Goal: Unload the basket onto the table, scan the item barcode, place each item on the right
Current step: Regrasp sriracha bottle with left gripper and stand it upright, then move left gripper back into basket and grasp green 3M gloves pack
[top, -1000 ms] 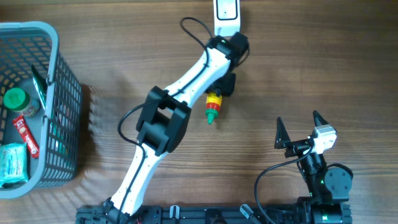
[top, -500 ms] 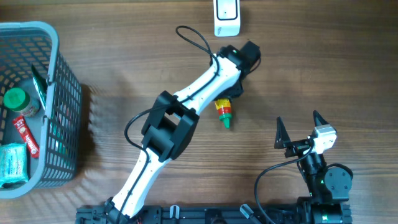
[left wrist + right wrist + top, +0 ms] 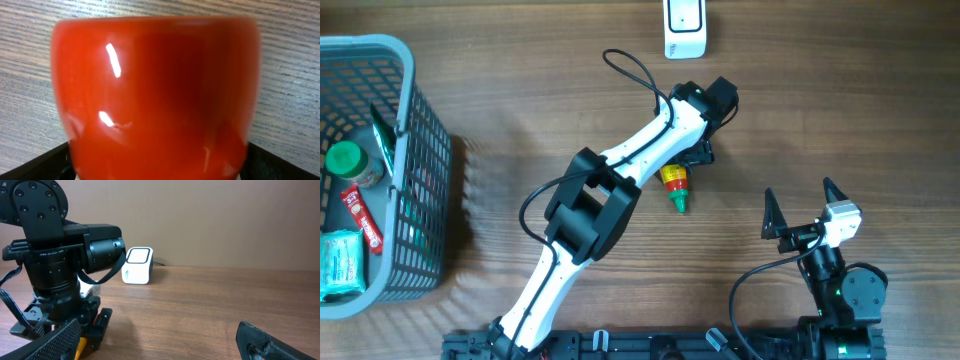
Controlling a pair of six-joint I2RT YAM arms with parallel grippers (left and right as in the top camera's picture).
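The item [image 3: 675, 188] is a small bottle with a red body, a yellow band and a green tip. It lies on the wooden table just below the white barcode scanner [image 3: 684, 25]. My left gripper [image 3: 692, 160] stands over its red end, jaws open on either side of it. In the left wrist view the red body [image 3: 155, 95] fills the frame, with dark fingers [image 3: 55, 162] at the bottom corners. My right gripper [image 3: 802, 205] rests open and empty at the lower right. From the right wrist view I see the scanner [image 3: 138, 265] and a yellow bit of the item [image 3: 78, 347].
A grey plastic basket [image 3: 415, 130] at the far left holds several packaged goods, among them a green-capped jar [image 3: 344, 160]. A black cable [image 3: 630, 65] loops off the left arm near the scanner.
The left arm carried the item right and down, away from the scanner. Its jaws have now spread off the item, which lies on the table. The right arm has not moved.
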